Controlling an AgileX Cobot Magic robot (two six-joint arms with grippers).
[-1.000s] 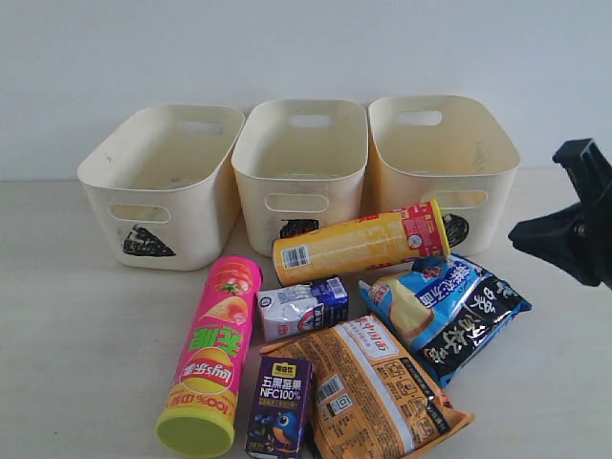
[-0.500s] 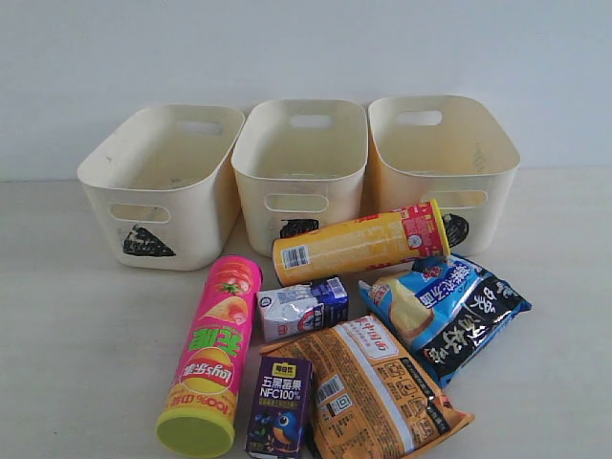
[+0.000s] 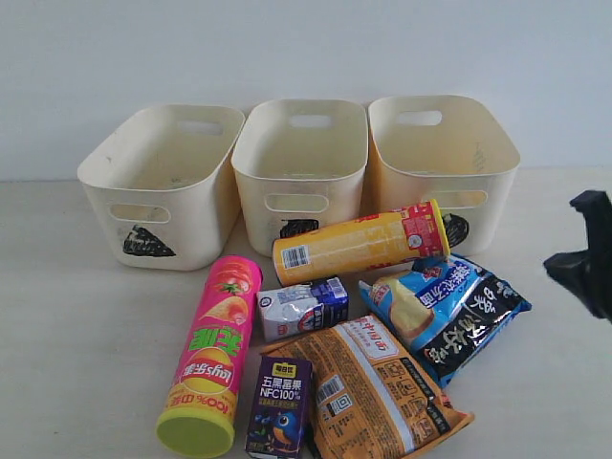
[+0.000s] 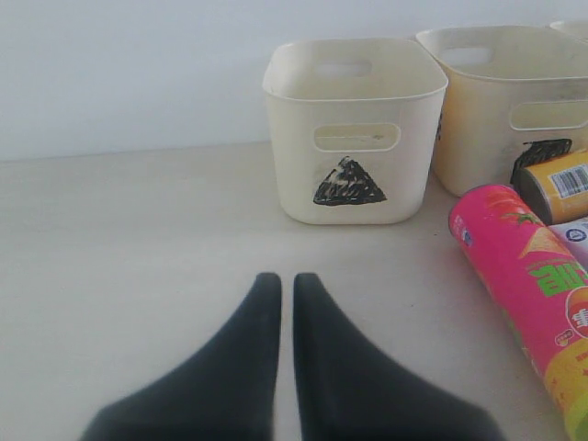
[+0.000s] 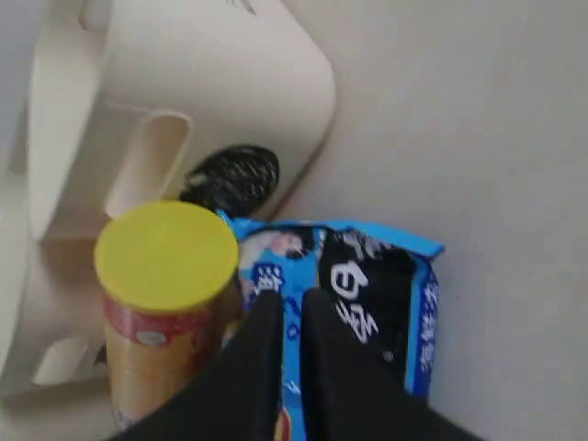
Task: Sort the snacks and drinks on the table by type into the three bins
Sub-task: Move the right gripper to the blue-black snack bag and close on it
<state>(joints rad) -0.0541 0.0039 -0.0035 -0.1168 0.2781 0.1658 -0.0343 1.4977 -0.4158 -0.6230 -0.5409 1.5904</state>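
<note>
Your left gripper (image 4: pixel 287 283) and right gripper (image 5: pixel 287 301) are both clenched, empty. The pink tube (image 3: pixel 212 349), yellow tube (image 3: pixel 354 247), orange bag (image 3: pixel 378 392), blue-and-black bag (image 3: pixel 449 311), purple carton (image 3: pixel 279 406) and white carton (image 3: pixel 301 308) lie clustered lower centre, before the three bins (image 3: pixel 330 215) across the exterior view's middle.

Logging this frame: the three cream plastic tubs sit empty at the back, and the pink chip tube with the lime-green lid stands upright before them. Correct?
Not quite. The pink chip tube with the lime-green lid is lying on its side on the table, not upright, as the exterior view shows. The three cream plastic tubs do sit empty behind it.
</note>
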